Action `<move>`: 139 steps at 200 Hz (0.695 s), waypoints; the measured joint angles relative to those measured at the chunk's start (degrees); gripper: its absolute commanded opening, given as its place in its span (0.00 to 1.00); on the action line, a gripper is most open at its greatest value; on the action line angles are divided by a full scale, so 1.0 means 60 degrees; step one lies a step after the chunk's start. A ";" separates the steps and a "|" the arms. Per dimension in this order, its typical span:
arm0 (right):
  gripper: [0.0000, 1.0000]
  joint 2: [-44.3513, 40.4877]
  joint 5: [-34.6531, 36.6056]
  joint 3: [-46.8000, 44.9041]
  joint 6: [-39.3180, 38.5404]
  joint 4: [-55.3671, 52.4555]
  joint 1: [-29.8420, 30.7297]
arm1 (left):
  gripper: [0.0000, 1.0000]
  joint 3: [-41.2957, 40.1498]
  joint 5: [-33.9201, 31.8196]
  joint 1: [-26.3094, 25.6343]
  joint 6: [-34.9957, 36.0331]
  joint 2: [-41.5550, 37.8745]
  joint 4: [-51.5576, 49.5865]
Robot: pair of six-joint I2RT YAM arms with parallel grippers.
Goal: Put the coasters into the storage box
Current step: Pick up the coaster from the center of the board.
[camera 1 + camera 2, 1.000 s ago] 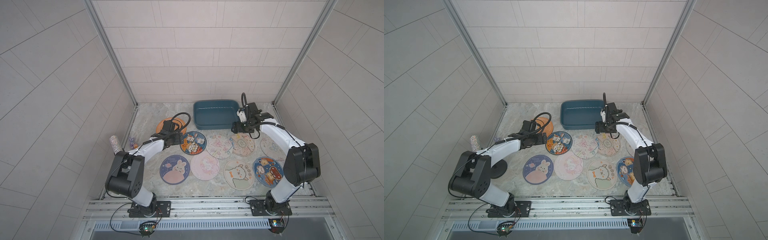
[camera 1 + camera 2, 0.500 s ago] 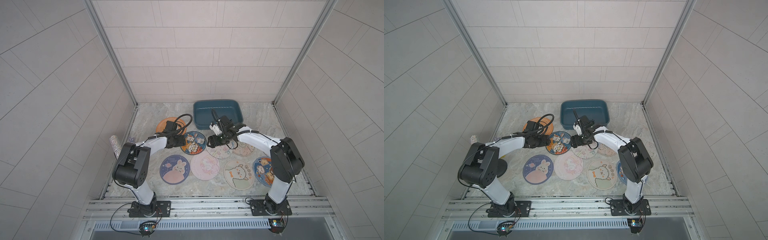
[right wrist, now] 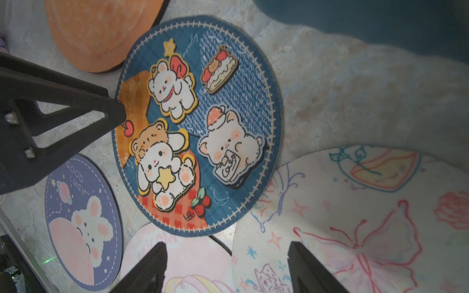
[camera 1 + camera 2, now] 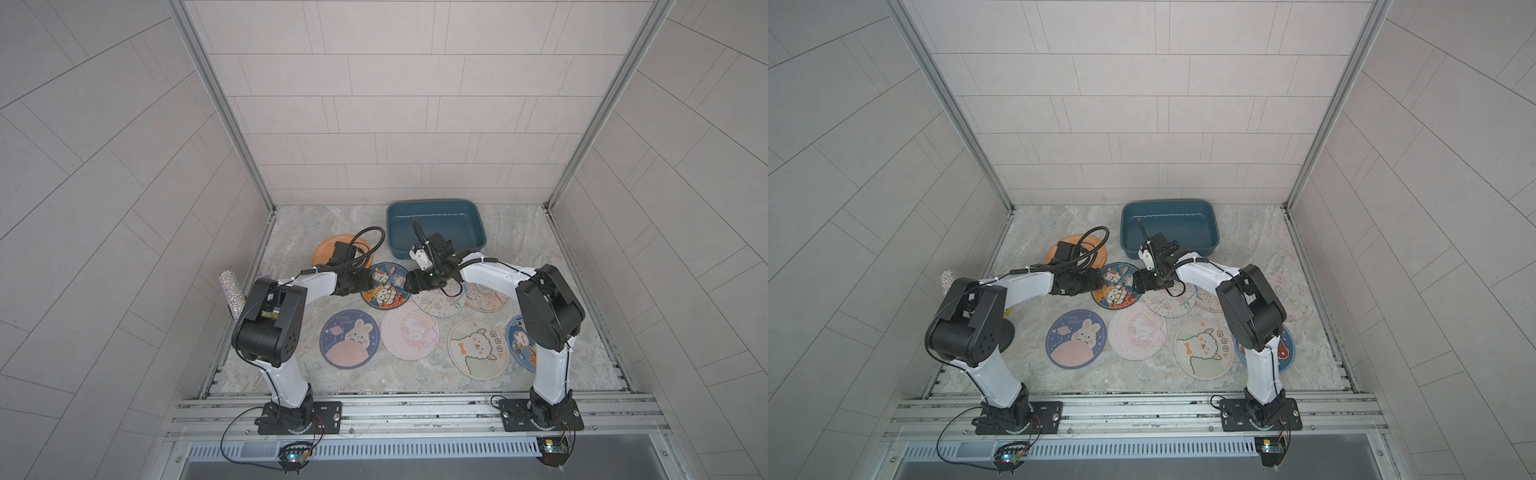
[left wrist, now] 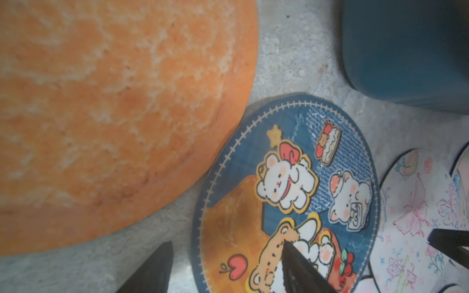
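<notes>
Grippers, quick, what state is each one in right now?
Left gripper: open, jaws straddling the edge of the bear coaster, not clamped on it.
Right gripper: open, holding nothing.

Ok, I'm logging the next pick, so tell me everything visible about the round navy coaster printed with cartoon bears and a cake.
The round navy bear-print coaster is a thin, fabric-looking disc with a pale stitched border, orange and red checked patches and cherries. It lies flat, print up, on the marbled grey tabletop, in front of the teal plastic storage box. The left gripper straddles its rim with open jaws, one finger over the print; contact is unclear. Its edge meets the white butterfly-print coaster.
</notes>
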 measured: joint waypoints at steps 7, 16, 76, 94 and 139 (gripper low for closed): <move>0.76 0.0080 -0.0018 0.0036 0.0040 0.0051 0.0007 | 0.71 0.0004 0.0011 0.0004 -0.0022 0.0022 0.0047; 0.76 0.0193 -0.0029 0.0091 0.0080 0.0124 0.0018 | 0.71 0.0004 0.0018 0.0004 -0.0033 0.0036 0.0106; 0.73 0.0892 0.0007 0.0554 0.0240 0.0324 0.0240 | 0.71 0.0004 0.0091 0.0007 -0.0062 0.0102 0.0277; 0.73 0.0984 0.0113 0.0648 0.0288 0.0328 0.0255 | 0.71 0.0004 0.0113 0.0007 -0.0066 0.0120 0.0313; 0.72 0.1035 0.0397 0.0692 0.0346 0.0335 0.0259 | 0.70 0.0066 0.0219 0.0007 -0.0135 0.0237 0.0499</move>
